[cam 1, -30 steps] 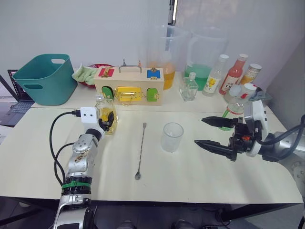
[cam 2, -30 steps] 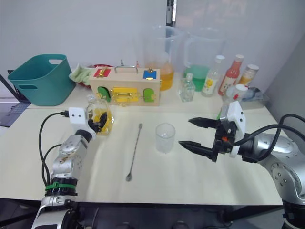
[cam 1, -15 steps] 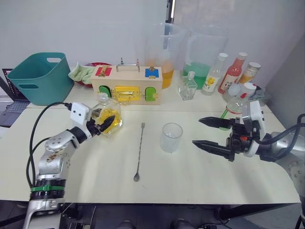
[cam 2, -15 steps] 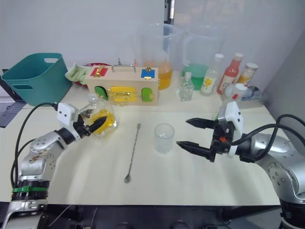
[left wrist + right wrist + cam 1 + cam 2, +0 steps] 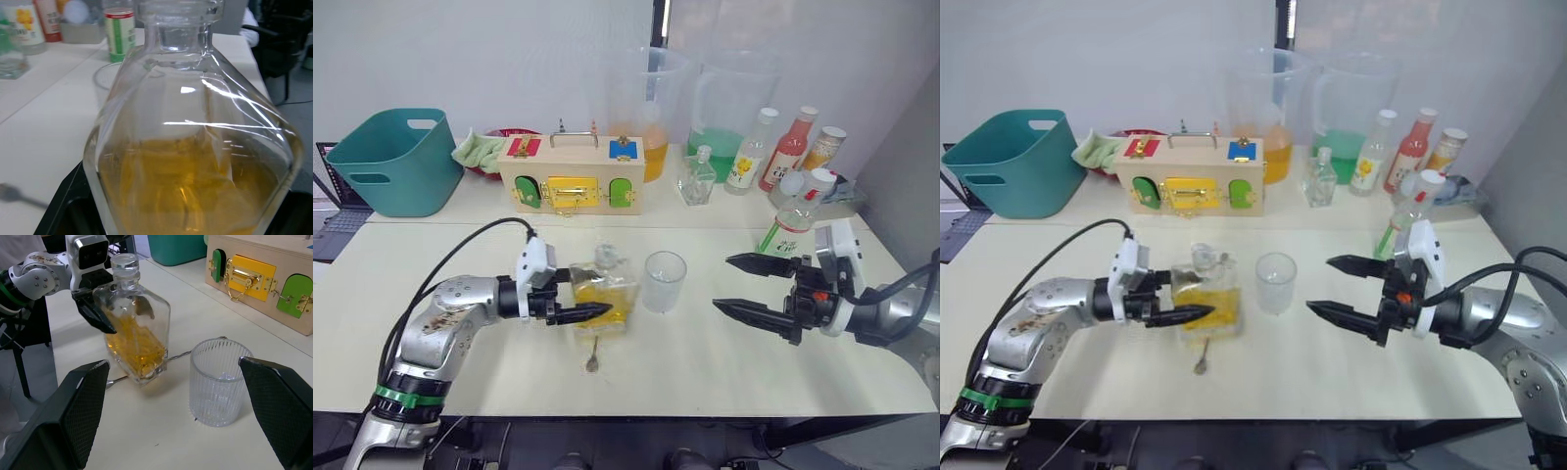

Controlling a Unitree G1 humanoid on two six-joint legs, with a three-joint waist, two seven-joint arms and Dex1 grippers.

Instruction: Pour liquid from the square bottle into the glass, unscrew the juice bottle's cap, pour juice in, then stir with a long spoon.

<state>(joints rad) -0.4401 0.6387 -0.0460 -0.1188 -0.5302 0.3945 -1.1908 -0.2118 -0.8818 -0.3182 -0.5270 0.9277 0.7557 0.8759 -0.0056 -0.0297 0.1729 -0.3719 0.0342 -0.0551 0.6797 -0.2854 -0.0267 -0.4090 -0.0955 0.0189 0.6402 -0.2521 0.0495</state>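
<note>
Now | left end effector grips square bottle | glass beside

- Long spoon: shaft hidden behind the square bottle; bowl visible just below that bottle.
- Juice bottle: base hidden behind the right gripper.
- Square bottle: base cut off in the left wrist view.
</note>
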